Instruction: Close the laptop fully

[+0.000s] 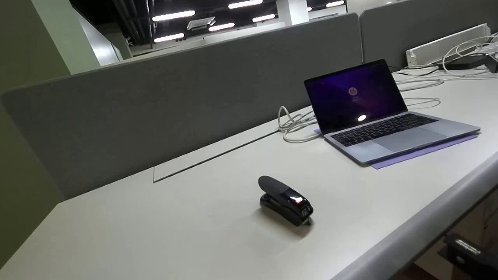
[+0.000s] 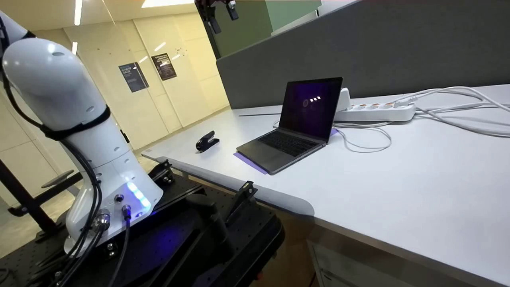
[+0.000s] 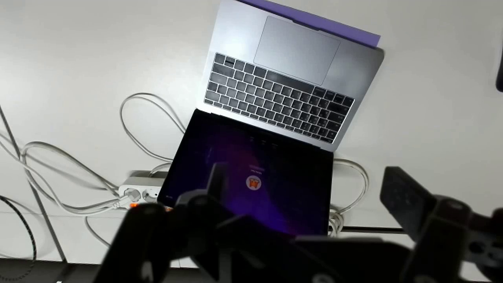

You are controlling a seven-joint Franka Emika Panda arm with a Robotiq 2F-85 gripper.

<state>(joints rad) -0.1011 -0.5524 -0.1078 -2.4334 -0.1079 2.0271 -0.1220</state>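
Observation:
The laptop stands open on the desk, its screen tilted up and lit dark purple. Its silver-grey base lies flat, with a dark keyboard. The laptop also shows in an exterior view and in the wrist view. My gripper is open and empty in the wrist view. One finger overlaps the screen there and the other is over the desk past the screen's side edge. In an exterior view the gripper hangs at the top, high above the desk and apart from the laptop.
A purple sheet lies under the laptop. A black stapler stands on the desk beside it. A white power strip and loose cables lie behind the screen. A grey partition runs along the back edge.

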